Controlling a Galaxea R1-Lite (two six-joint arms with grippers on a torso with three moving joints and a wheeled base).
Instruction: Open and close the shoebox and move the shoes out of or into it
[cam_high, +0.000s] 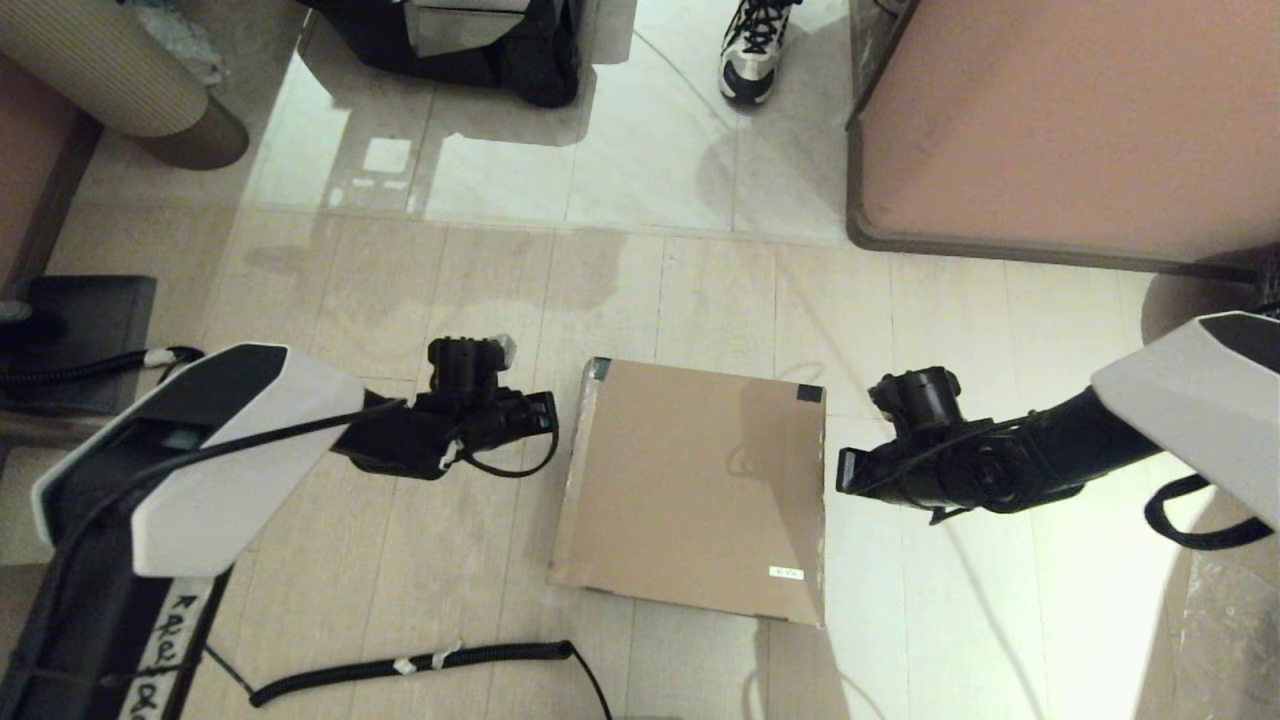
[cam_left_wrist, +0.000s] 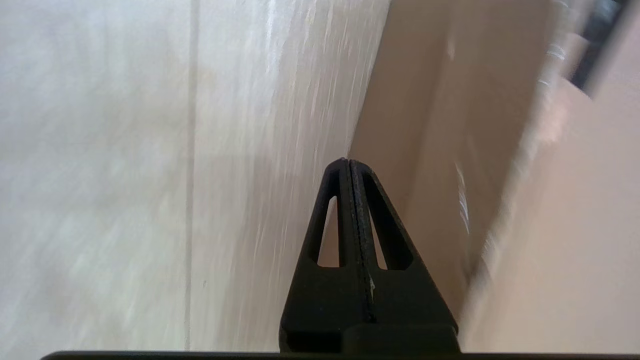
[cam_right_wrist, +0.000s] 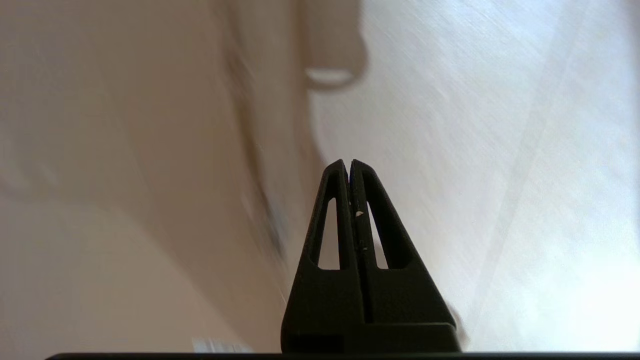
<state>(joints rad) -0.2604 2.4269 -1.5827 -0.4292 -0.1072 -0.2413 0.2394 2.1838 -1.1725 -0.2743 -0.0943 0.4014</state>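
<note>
On the floor, centre of the head view: one shoebox (cam_high: 690, 490), plain brown cardboard, lid down flat, black tape bits at its two far corners, small white sticker near its near right corner. Shoes of the task: none in sight; whether they lie inside the box cannot be told. Left gripper (cam_high: 545, 412): just beside the box's left edge near the far corner, fingers pressed together, holding nothing. Right gripper (cam_high: 845, 470): just beside the box's right edge, fingers likewise together and empty. Judged purpose: the two flank the box level with its lid, likely so that closed tips can get under the lid's edge and lift it; opening not yet begun. Surface: pale wood-look floor (cam_high: 400, 560), giving way to glossy tile farther off. Room: coiled black cable (cam_high: 410, 665) at the near left; pinkish cabinet (cam_high: 1060, 120) at the far right; one white-and-black sneaker with black laces (cam_high: 752, 50) at the far edge.
</note>
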